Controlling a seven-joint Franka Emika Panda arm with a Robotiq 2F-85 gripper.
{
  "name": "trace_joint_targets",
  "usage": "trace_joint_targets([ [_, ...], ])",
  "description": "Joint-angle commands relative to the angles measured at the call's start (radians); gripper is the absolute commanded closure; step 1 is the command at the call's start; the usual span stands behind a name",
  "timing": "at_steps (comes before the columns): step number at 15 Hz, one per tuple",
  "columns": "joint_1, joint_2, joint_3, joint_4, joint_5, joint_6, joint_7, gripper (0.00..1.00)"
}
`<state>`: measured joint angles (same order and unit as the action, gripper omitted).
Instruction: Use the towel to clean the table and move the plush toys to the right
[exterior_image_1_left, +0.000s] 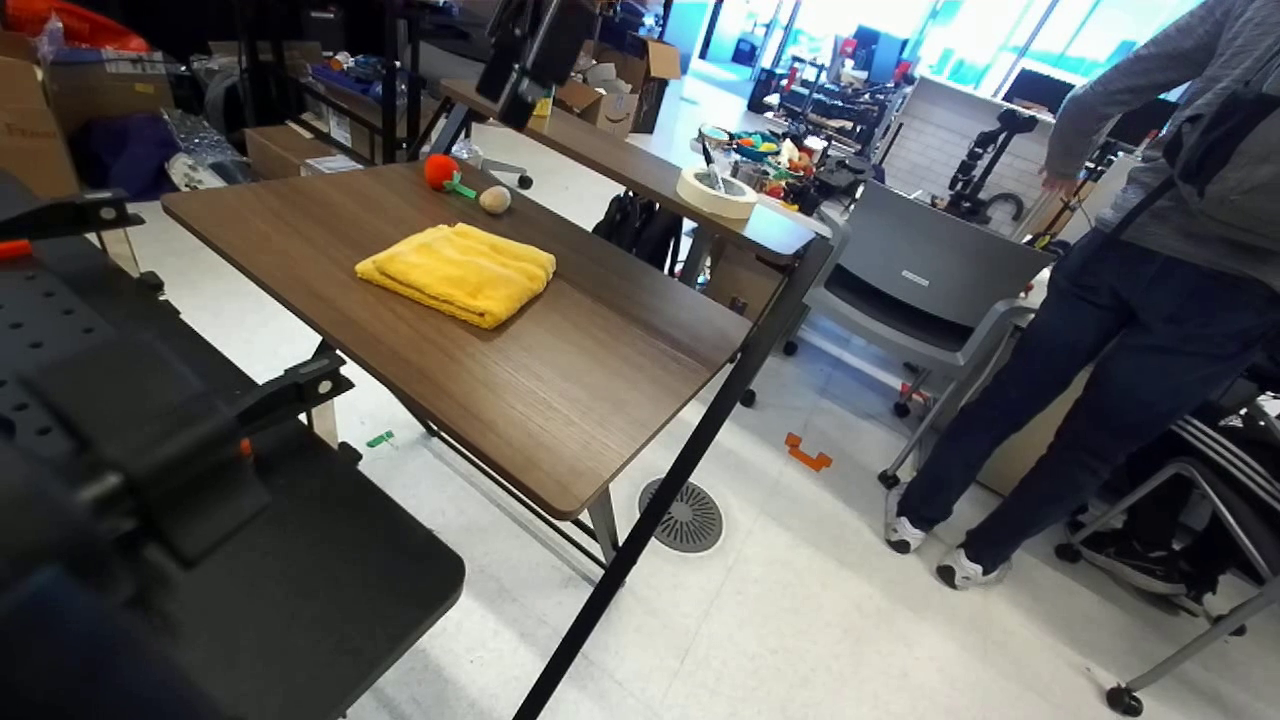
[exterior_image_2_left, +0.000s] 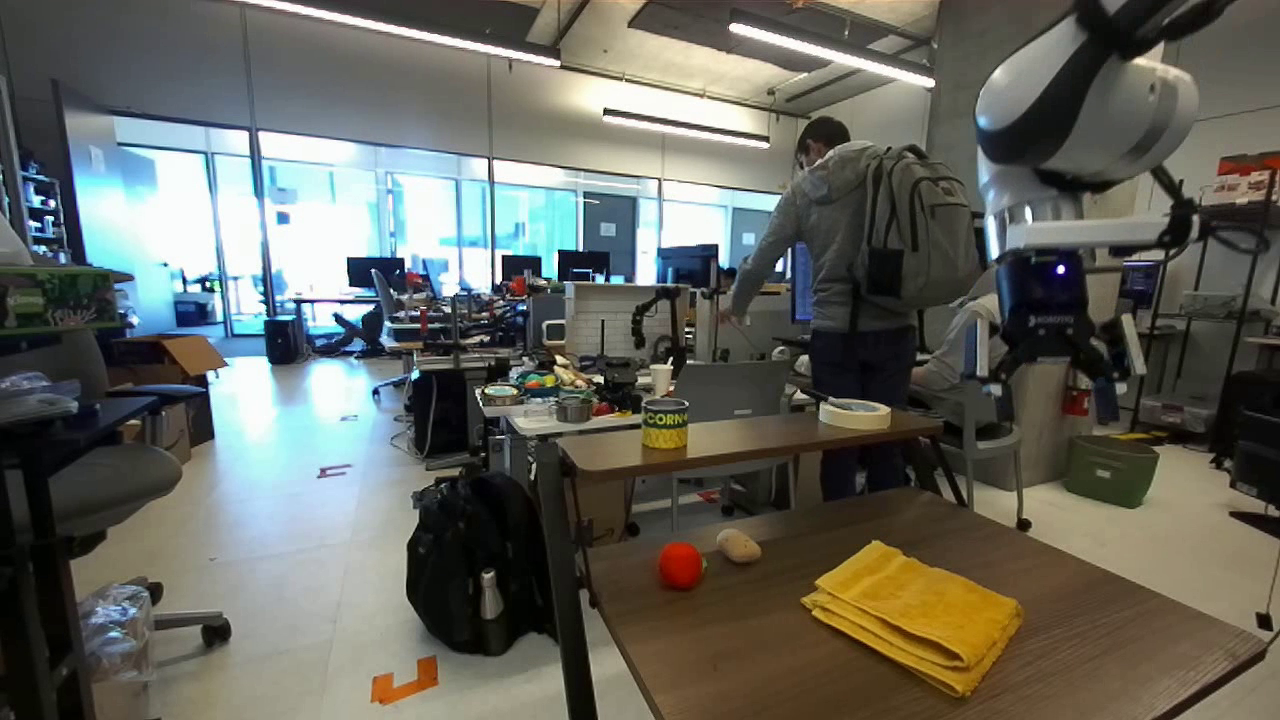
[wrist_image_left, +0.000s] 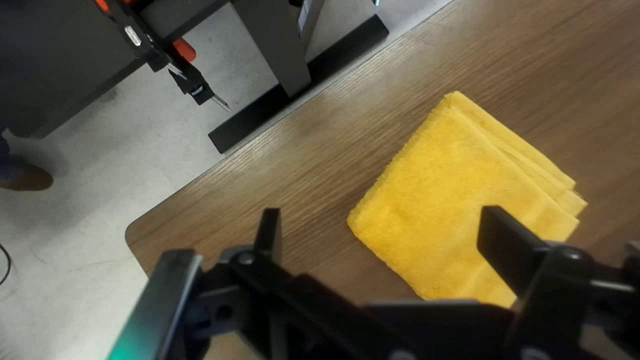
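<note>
The folded yellow towel (exterior_image_1_left: 458, 272) lies flat on the brown wood-grain table (exterior_image_1_left: 590, 400). It also shows in an exterior view (exterior_image_2_left: 915, 612) and in the wrist view (wrist_image_left: 460, 200). A round red plush toy with green leaves (exterior_image_1_left: 440, 172) and a beige potato-like plush toy (exterior_image_1_left: 495, 200) lie close together beyond the towel; both also show in an exterior view, the red toy (exterior_image_2_left: 680, 566) left of the beige toy (exterior_image_2_left: 738, 546). My gripper (exterior_image_2_left: 1050, 388) hangs above the table, open and empty. In the wrist view its fingers (wrist_image_left: 382, 220) are wide apart, one seen over the towel; nothing touches it.
A narrow raised shelf (exterior_image_2_left: 760, 447) runs along one long side of the table. It holds a corn can (exterior_image_2_left: 665, 424) and a tape roll (exterior_image_2_left: 870, 414) with a marker. A black surface with clamps (exterior_image_1_left: 350, 570) stands beside the table. A person (exterior_image_2_left: 850, 250) stands behind.
</note>
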<state>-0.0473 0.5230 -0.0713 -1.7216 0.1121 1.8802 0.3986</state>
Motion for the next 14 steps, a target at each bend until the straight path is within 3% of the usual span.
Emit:
trace_joint_targets([
  [1,-0.013,0.213,0.002,0.207,0.035,-0.081,-0.015,0.0],
  [2,0.007,0.125,-0.011,0.088,0.01,-0.018,-0.006,0.0],
  [5,0.006,0.219,-0.011,0.166,0.016,-0.022,-0.006,0.0],
  [6,0.019,0.167,-0.015,0.088,-0.015,0.11,-0.05,0.0],
  [9,0.076,0.089,-0.02,-0.079,-0.112,0.263,-0.089,0.0],
  [14,0.219,-0.008,-0.027,-0.339,-0.31,0.493,-0.025,0.0],
])
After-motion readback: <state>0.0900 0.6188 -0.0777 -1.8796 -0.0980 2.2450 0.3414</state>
